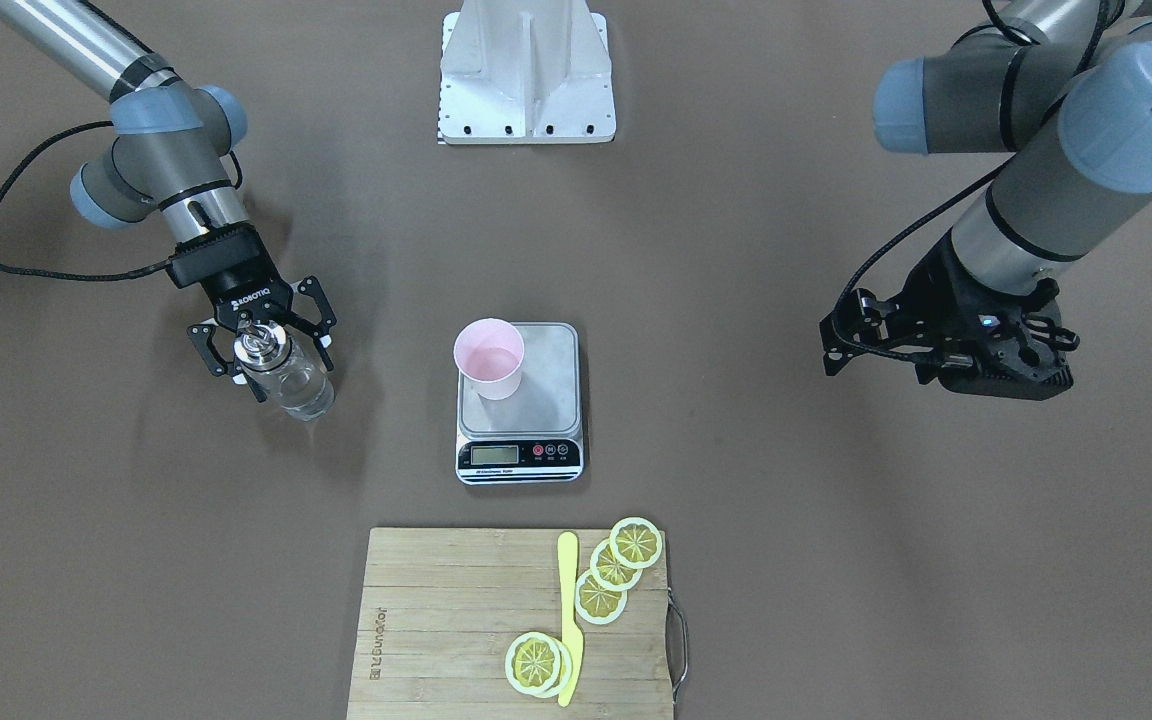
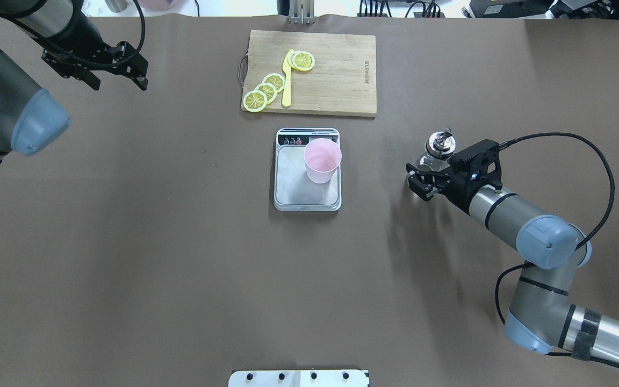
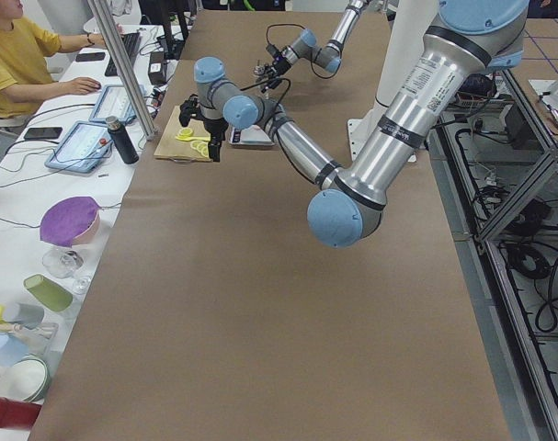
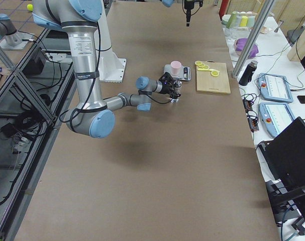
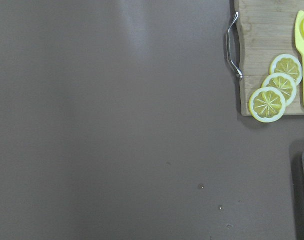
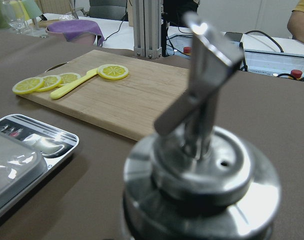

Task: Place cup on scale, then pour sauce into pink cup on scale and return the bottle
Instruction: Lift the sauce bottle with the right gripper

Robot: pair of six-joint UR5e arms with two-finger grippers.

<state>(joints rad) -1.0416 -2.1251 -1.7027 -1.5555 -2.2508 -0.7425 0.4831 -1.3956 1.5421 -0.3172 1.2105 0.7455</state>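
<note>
The small clear glass bottle with a silver metal pourer cap (image 1: 288,382) stands upright on the brown table (image 2: 180,242), its long axis vertical, with clear, water-like sauce (image 1: 302,396) showing through the glass. In the overhead view it is at centre right. My right gripper (image 1: 281,362) comes at it from the side, one jaw on each side of the rounded body. I cannot tell whether the pads are pressing the glass or only flanking it. In my right wrist view the cap fills the lower right, its spout slanting up and to the right. A corner of the scale shows at lower left. The pale pink tapered plastic cup (image 2: 322,160) already sits on the silver-grey plate of the rectangular digital scale (image 2: 293,185), at the centre of the overhead view. That puts it left of the bottle across bare table. I can make out no liquid in the cup, so I judge the pour is yet to come, a leftward carry followed by a tip toward the rim. My right arm is much the nearer one. My left gripper (image 2: 142,72) hangs at the upper left of that frame, jaws apart and holding nothing. Above the scale lies a bamboo cutting board (image 2: 336,75) with yellow lemon slices (image 2: 266,90).
</note>
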